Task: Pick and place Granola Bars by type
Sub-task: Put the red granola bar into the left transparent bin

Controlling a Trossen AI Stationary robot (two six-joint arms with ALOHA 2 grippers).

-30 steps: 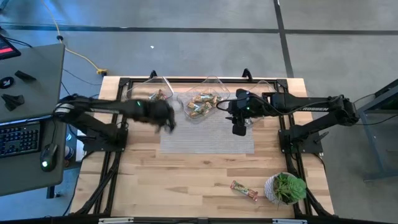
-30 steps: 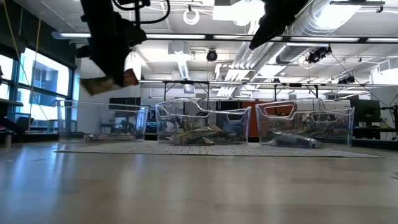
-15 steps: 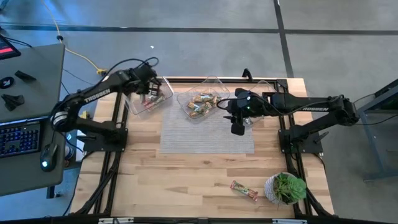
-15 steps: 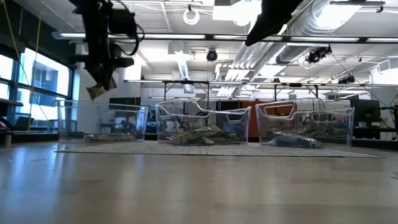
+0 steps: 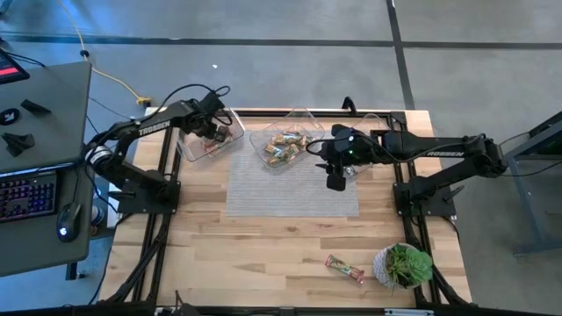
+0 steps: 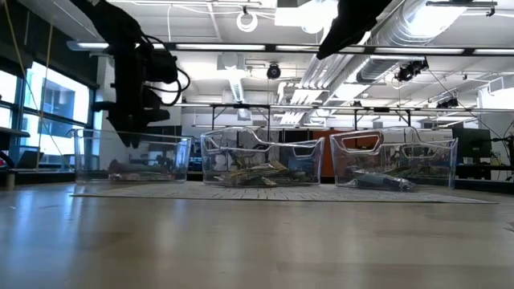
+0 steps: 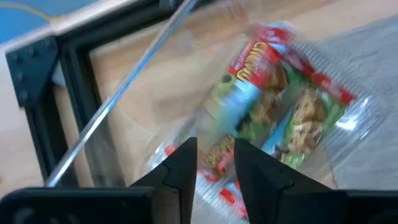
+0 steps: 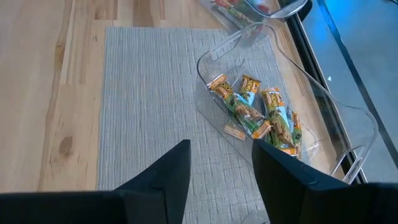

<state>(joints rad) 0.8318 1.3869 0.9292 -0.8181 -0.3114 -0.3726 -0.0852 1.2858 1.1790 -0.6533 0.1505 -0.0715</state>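
Note:
Three clear tubs stand along the far edge of a grey mat (image 5: pixel 290 189). The left tub (image 5: pixel 200 147) holds red-green granola bars (image 7: pixel 273 106). The middle tub (image 5: pixel 307 118) holds several green-tan bars (image 8: pixel 258 115). My left gripper (image 7: pixel 214 165) hangs open just above the left tub's bars, fingers pointing down; in the low view the left gripper (image 6: pixel 131 136) is level with the tub's rim. A blurred bar (image 7: pixel 245 74) lies loose beneath it. My right gripper (image 8: pixel 221 165) is open above the mat, right of the middle tub. One bar (image 5: pixel 345 269) lies on the table's near side.
The right tub (image 5: pixel 373 125) stands behind my right arm. A potted plant (image 5: pixel 404 265) sits at the near right corner, beside the loose bar. A black frame (image 7: pixel 37 68) runs just past the left tub. A desk with a keyboard (image 5: pixel 26 193) stands left of the table.
My left gripper, carrying a bar that hung below its fingers, swung from the mat's left edge toward the far-left corner and came down over the left tub. The bar no longer shows between its fingers. My right arm has kept still.

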